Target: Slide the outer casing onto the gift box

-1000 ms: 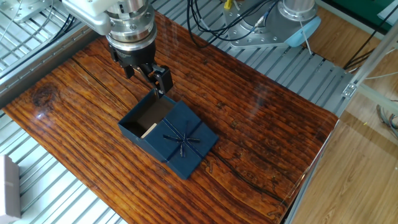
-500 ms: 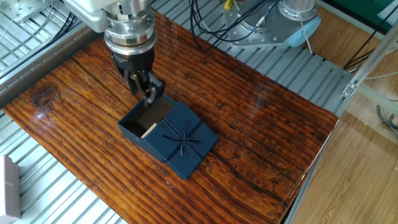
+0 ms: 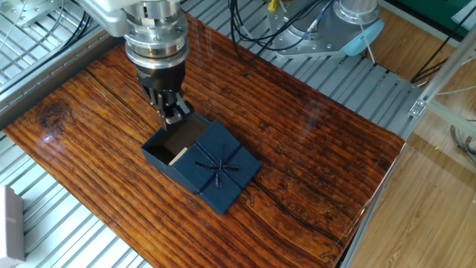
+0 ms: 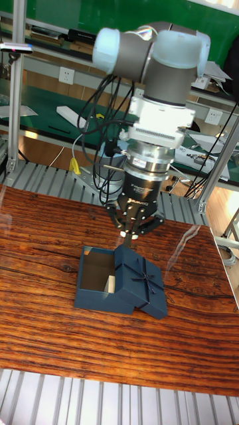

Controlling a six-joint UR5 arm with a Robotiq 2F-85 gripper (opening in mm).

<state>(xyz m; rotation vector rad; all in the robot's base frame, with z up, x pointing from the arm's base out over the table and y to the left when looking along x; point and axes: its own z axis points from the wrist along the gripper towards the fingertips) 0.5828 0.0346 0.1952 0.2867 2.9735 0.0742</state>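
The outer casing (image 3: 223, 173), a navy sleeve with a ribbon cross and bow, leans tilted on the gift box, one end down toward the wooden table (image 3: 312, 149). The gift box (image 3: 159, 155), a navy tray with a brown inside and a pale strip, stands partly covered by the sleeve resting on it. My gripper (image 3: 174, 113) hangs straight down over the tray's far wall, close to the sleeve's open edge. Its fingers are drawn together with nothing between them. From the tall fixed view the casing (image 4: 145, 284) is right of the gift box (image 4: 95, 273), and the gripper (image 4: 133, 240) is just behind where they meet.
The arm's base (image 3: 351, 21) and bundles of black cables (image 3: 245, 30) sit beyond the table's far edge. Ribbed metal decking (image 3: 67, 223) surrounds the tabletop. A grey block (image 3: 10, 222) lies at the left border. A bench with clutter (image 4: 73, 113) stands behind.
The gripper has closed, so the fingers that stood apart now point down together, and the gripper has come slightly lower and left toward the tray's far wall. Box and casing have not moved.
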